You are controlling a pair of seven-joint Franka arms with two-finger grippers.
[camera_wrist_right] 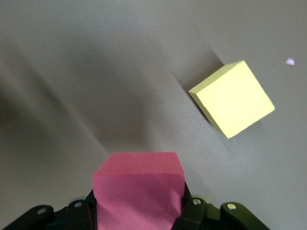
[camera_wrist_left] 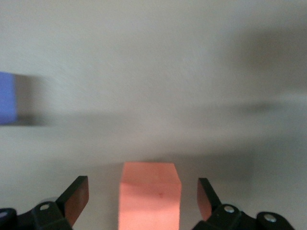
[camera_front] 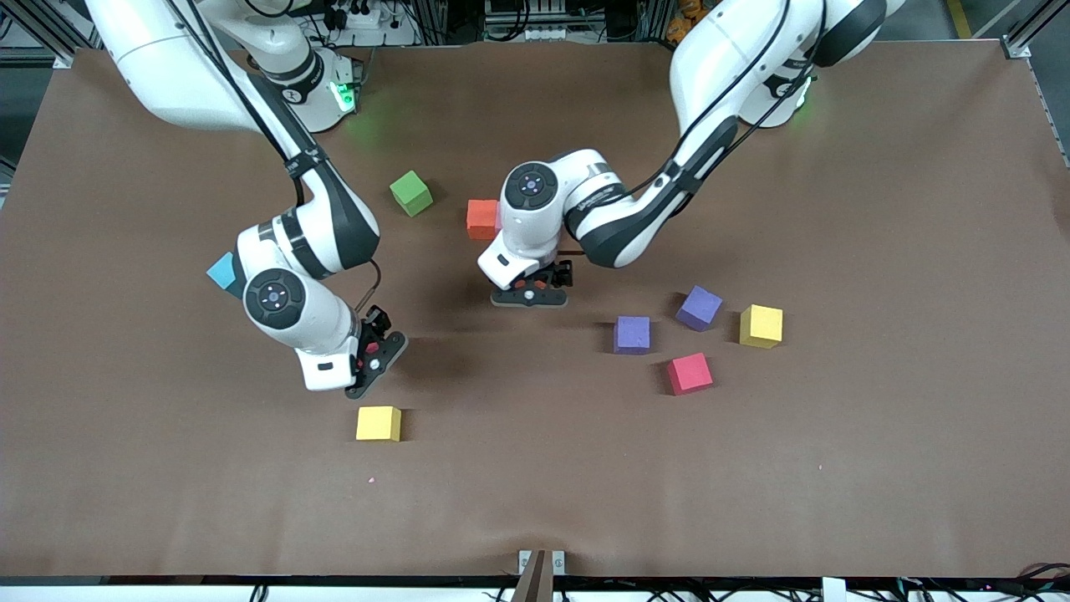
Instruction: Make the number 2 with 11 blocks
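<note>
My left gripper (camera_front: 532,294) stands open low over the table's middle. A salmon-orange block (camera_wrist_left: 149,196) sits between its fingers (camera_wrist_left: 76,196) with a gap on each side; the gripper hides it in the front view. Just beside the left wrist lies a red-orange block (camera_front: 481,219). My right gripper (camera_front: 378,351) is shut on a pink block (camera_wrist_right: 139,187), above the table beside a yellow block (camera_front: 379,423) (camera_wrist_right: 232,98). Two purple blocks (camera_front: 632,334) (camera_front: 699,308), a yellow one (camera_front: 761,325) and a red one (camera_front: 690,373) lie scattered toward the left arm's end. The number 2 is partly in view.
A green cube (camera_front: 411,193) lies near the right arm's base. A light blue block (camera_front: 222,271) peeks out from under the right arm's wrist. A bluish-purple cube (camera_wrist_left: 7,98) shows at the edge of the left wrist view. The brown table (camera_front: 878,468) is bare nearest the front camera.
</note>
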